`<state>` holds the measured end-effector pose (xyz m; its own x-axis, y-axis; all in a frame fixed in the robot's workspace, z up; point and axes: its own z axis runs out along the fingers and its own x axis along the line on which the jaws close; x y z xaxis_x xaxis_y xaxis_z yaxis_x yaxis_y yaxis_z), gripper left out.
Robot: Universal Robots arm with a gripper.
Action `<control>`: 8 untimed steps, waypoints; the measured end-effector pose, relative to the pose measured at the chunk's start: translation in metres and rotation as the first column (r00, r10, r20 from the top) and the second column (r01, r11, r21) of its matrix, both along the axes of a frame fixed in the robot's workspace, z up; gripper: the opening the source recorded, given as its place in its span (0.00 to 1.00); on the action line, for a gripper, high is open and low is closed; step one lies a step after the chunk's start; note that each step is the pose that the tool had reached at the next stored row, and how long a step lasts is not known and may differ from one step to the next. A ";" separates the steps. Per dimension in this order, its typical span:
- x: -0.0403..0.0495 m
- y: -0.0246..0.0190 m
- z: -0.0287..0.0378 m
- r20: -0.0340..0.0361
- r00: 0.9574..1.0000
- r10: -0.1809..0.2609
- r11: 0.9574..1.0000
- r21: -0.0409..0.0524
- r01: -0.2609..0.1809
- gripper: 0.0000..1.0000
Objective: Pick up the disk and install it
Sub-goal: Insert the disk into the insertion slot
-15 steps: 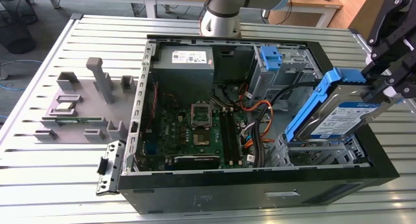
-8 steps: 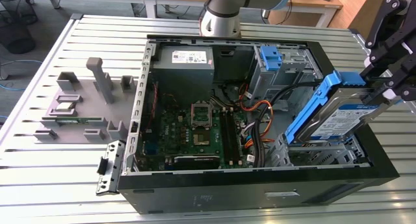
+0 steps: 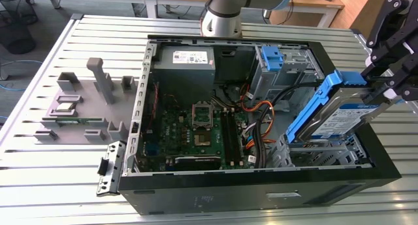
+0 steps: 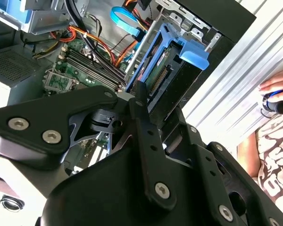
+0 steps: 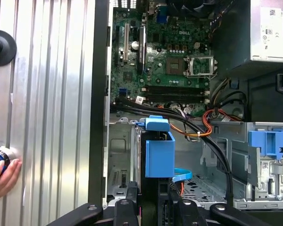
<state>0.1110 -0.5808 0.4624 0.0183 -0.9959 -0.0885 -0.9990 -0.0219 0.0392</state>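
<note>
**Disk held tilted over the drive cage of the open case**

The end effector [image 3: 379, 94] is clamped on the disk [image 3: 343, 115], gripping it at its upper end. In the second wrist view a black finger [image 4: 140, 106] lies against the edge of the disk [image 4: 162, 70].

The disk sits in its blue bracket and is tilted, upper end toward the exterior view's right. Its lower end is down at the metal drive cage [image 3: 320, 154] in the corner of the computer case [image 3: 261, 191]. Whether disk and cage touch cannot be told.

Inside the case, the motherboard [image 3: 196, 132] lies flat toward the exterior view's left of the cage, with orange cables [image 3: 258, 110] between them. A grey power-supply box [image 3: 186, 58] is at the far wall, and a second blue bracket [image 3: 271, 58] without a drive stands just beside it.

The case rests on a slatted metal desk [image 3: 52, 161]. A grey fixture [image 3: 85, 107] stands on the desk, well apart from the end effector. In the first wrist view a person's hand [image 5: 2, 176] rests at the desk's edge.
</note>
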 end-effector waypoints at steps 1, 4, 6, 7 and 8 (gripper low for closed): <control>0.0000 0.0001 0.0000 0.000 1.000 0.000 1.000 0.000 0.000 0.35; 0.0000 -0.0002 -0.0008 0.000 1.000 0.000 1.000 0.000 0.000 0.35; 0.0001 -0.0004 -0.0018 0.000 1.000 -0.007 1.000 0.000 0.007 0.35; 0.0005 -0.0004 -0.0023 0.000 1.000 -0.013 1.000 0.000 0.013 0.35; 0.0012 -0.0005 -0.0028 0.000 1.000 -0.017 1.000 0.000 0.017 0.35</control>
<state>0.1122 -0.5812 0.4596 0.0014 -0.9961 -0.0882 -0.9992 -0.0049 0.0393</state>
